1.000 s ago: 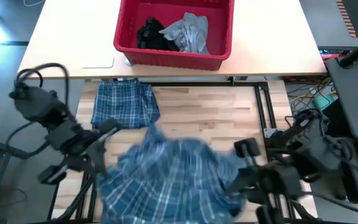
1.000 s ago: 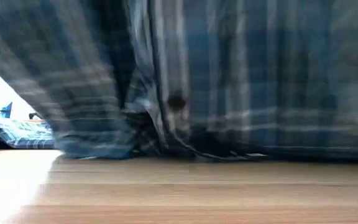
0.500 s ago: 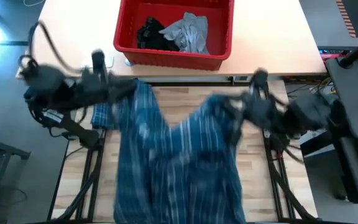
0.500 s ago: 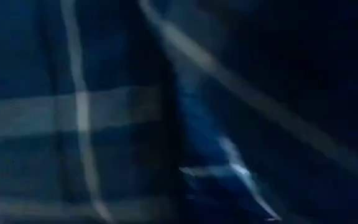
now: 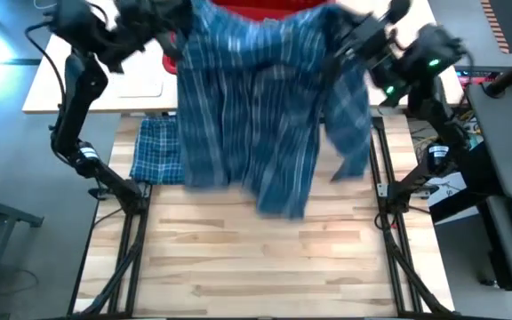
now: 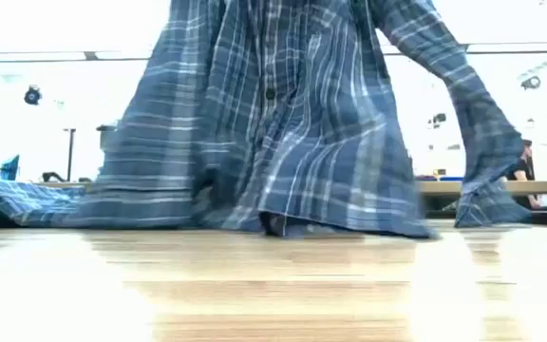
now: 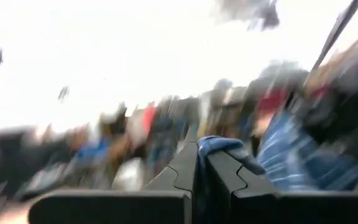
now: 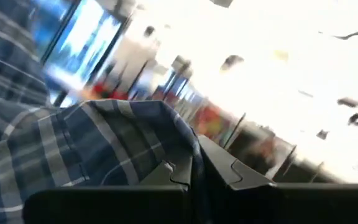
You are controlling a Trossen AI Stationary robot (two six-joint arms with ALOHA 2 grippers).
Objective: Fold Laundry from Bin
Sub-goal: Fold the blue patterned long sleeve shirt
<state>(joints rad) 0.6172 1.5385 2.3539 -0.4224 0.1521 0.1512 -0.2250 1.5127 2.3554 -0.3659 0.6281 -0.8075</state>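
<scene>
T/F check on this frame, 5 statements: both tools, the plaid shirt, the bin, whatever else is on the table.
1. Both tools are shut on the plaid shirt. True: left tool and right tool each pinch its fabric.
2. The shirt lies flat on the table. False: it hangs from the raised tools, only its hem reaching the wood.
3. A folded plaid garment lies beside the hanging shirt. True.
4. The red bin is fully visible. False: the shirt covers nearly all of it.
5. One sleeve hangs loose on the right arm's side. True.
</scene>
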